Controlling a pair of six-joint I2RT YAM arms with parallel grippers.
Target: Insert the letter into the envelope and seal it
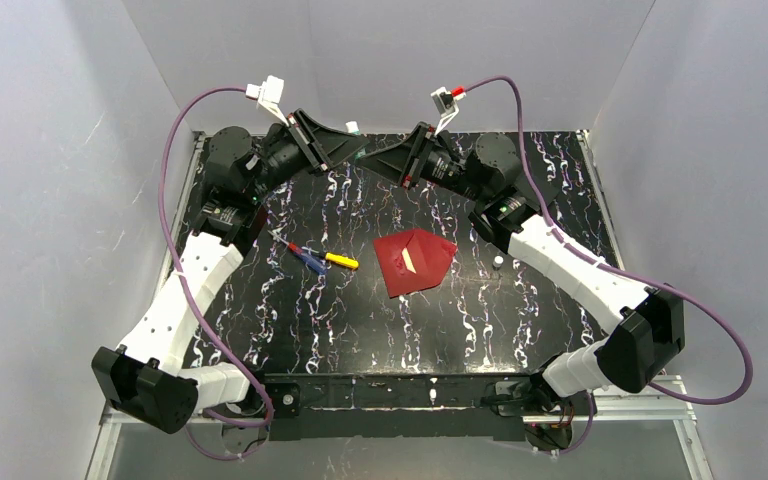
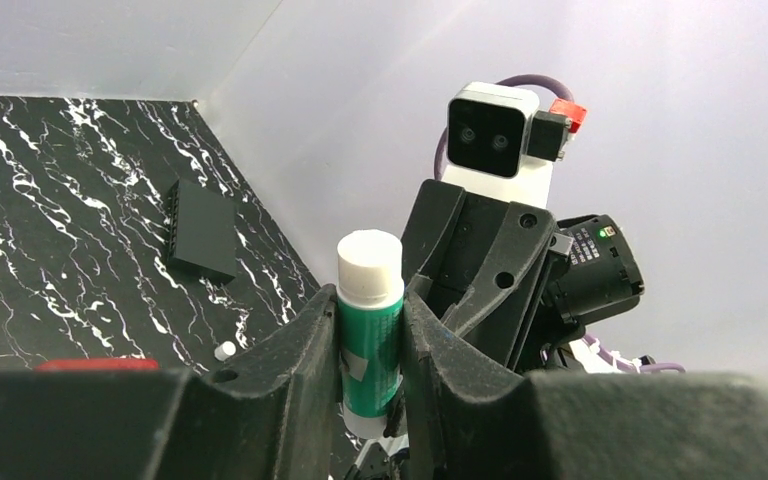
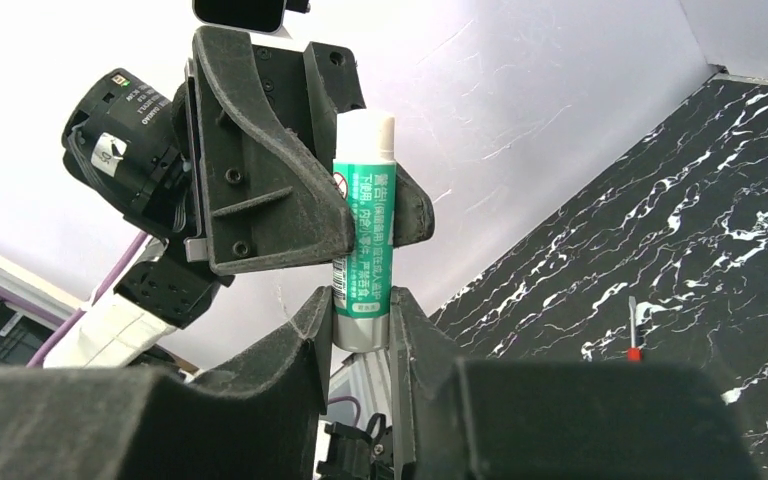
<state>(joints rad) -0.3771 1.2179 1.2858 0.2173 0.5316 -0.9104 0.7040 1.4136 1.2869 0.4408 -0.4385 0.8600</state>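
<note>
The dark red envelope [image 1: 415, 262] lies flat at mid table, its pointed flap open to the right. A pale sliver [image 1: 412, 262] shows at its opening; the rest of the letter is hidden. Both grippers meet high at the back centre. My left gripper [image 1: 359, 149] [image 2: 370, 310] is shut on the green body of a glue stick [image 2: 369, 340], its white end pointing to the back wall. My right gripper [image 1: 370, 159] [image 3: 362, 310] is shut on the stick's grey end [image 3: 361, 330]. The stick also shows in the right wrist view [image 3: 364, 230].
A red-and-blue tool [image 1: 306, 257] and a yellow one [image 1: 341, 261] lie left of the envelope. A small white cap [image 1: 498, 261] lies to its right. A black block [image 2: 200, 230] lies near the back wall. White walls enclose the table on three sides.
</note>
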